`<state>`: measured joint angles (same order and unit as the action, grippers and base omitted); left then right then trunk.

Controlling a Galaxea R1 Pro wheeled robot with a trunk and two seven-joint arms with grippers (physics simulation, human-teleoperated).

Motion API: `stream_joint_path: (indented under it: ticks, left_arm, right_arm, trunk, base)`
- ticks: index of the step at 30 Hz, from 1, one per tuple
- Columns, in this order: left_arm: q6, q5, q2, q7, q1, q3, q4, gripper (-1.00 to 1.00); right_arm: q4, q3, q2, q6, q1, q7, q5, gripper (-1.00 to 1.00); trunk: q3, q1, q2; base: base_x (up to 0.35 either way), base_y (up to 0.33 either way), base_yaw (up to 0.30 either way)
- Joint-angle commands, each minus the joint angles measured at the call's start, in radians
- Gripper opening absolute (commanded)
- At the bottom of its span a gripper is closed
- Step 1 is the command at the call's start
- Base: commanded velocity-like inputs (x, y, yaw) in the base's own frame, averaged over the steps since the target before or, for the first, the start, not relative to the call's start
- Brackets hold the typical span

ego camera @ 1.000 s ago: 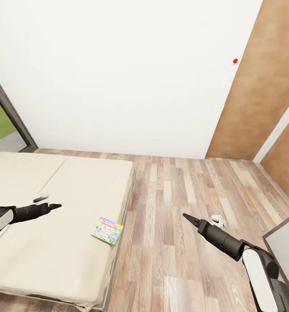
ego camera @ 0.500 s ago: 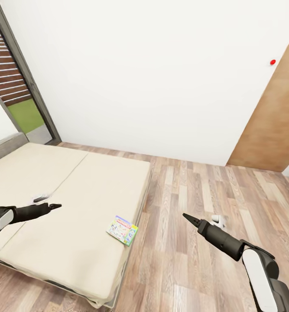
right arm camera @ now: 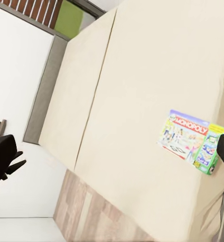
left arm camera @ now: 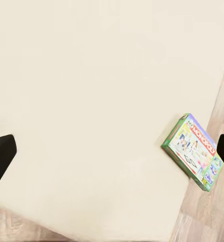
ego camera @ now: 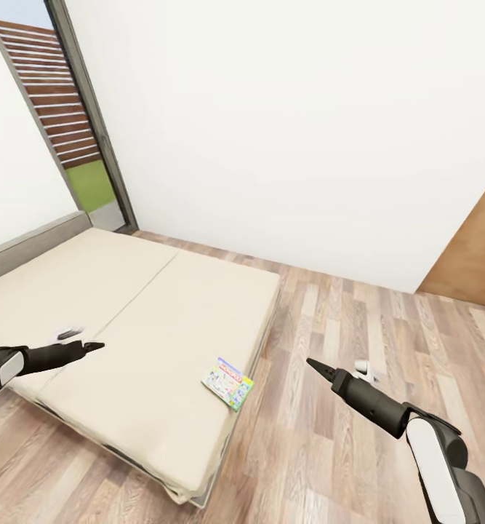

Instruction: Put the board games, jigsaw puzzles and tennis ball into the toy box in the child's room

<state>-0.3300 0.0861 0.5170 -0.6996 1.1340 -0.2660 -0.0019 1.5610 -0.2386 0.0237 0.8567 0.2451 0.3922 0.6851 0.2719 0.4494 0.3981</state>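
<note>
A green-and-white "Monopoly" board game lies flat on the beige bed, close to the mattress's near right corner. The same box appears in the left wrist view and in the right wrist view. My left gripper hovers over the bed's left part, well to the left of the box. Over the wood floor, right of the bed, my right gripper hangs in the air. Each wrist view has dark fingers at its two sides, far apart, with nothing between them.
A grey headboard closes the bed's far left end. A tall dark-framed window stands behind it, and a white wall runs along the back. A brown wooden door is at the right. Wood-plank floor lies right of the bed.
The camera has swung to the left, so the bed and the box sit further right in the picture and the headboard and window show more. Both arms hold the same pose.
</note>
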Motion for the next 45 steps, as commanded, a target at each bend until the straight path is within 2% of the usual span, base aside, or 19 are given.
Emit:
stream_joint_path:
  ticks: [1,9,35,45]
  left_arm:
    - [-0.006,0.009,0.000,-0.003,0.001,-0.009,0.000,1.00]
    - [-0.006,0.009,-0.001,-0.004,0.001,-0.009,0.000,1.00]
    - [-0.005,0.009,-0.007,-0.004,0.001,-0.008,-0.001,1.00]
    - [-0.006,0.009,-0.008,-0.003,0.001,-0.007,-0.001,1.00]
  right_arm:
    - [0.001,-0.002,0.000,0.005,0.001,0.005,-0.003,1.00]
    - [0.001,-0.002,0.001,0.005,0.001,0.006,-0.003,1.00]
    - [0.001,-0.004,0.002,0.006,0.001,0.008,-0.003,1.00]
    - [0.001,-0.004,0.002,0.005,0.001,0.007,-0.003,1.00]
  trunk:
    - [0.002,0.001,0.002]
    - [0.002,0.001,0.002]
    - [0.002,0.001,0.002]
    - [-0.001,0.001,0.002]
  base:
    - [0.000,-0.006,0.292]
    - [0.000,-0.002,0.254]
    - [0.042,-0.027,0.017]
    - [0.108,-0.101,0.200]
